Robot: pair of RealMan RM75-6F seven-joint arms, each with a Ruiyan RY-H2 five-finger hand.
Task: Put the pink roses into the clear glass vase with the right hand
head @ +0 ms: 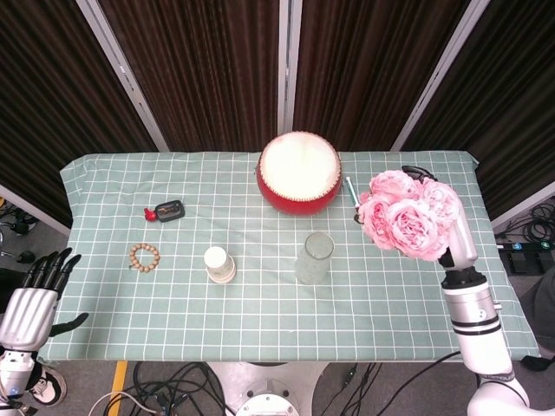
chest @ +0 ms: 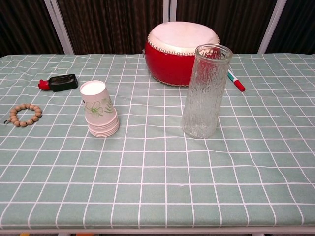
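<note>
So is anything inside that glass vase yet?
No, the vase looks empty through its glass. The roses are held in the right hand, off to its side.

Both hands, left hand (head: pixel 28 305) and right hand (head: pixel 458 232): silver metallic backs, black fingers. Right forearm (head: pixel 479 328): white casing, dark joint bands.

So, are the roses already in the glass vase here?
No: in the head view the pink roses are held up in the right hand, off to the side of the clear glass vase, which stands empty.
</note>
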